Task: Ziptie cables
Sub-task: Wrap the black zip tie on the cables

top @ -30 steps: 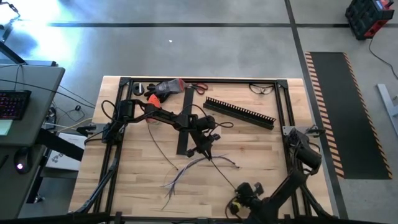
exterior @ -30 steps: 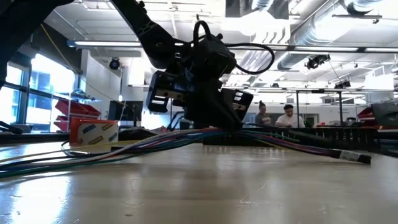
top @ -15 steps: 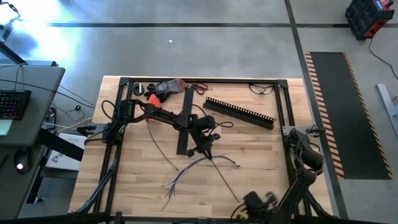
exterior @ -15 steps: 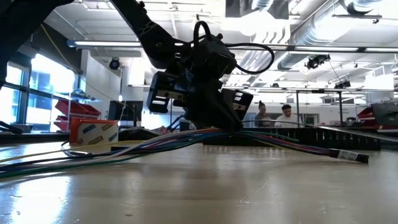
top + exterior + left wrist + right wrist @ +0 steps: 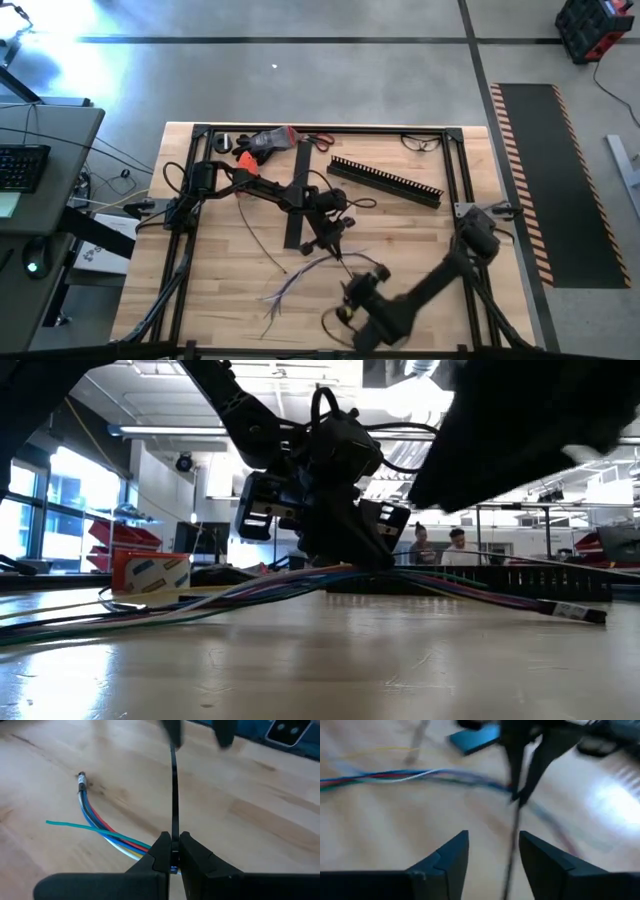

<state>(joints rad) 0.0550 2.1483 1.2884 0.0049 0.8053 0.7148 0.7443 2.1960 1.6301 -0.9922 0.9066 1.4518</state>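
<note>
On the surface (image 5: pixel 420 235), centre: cables (image 5: pixel 300 270) lying flat, splayed free ends toward the front-left, far ends running right past the middle. Left of centre: left gripper (image 5: pixel 335 240) down at the bundle, jaws pressed together, pinching a thin black strap, probably the ziptie (image 5: pixel 174 795), where it meets the cables. Strap standing out straight from the pinch, toward the right arm. Right of that: right gripper (image 5: pixel 352 292) near the front edge, just beside the bundle, jaws spread, nothing between them but the strap line passing through the gap in the right wrist view. Not gripped, as far as can be told. Behind, untouched: slotted channel (image 5: pixel 385 182) and flat black strip (image 5: pixel 297 190).

Handling, judged: cables light, limp, prone to fanning and sliding under any push; best gathered at the bunched middle, not the loose ends. Strap stiff but narrow and slick; best taken close to its free tip, squarely across the flat.
</note>
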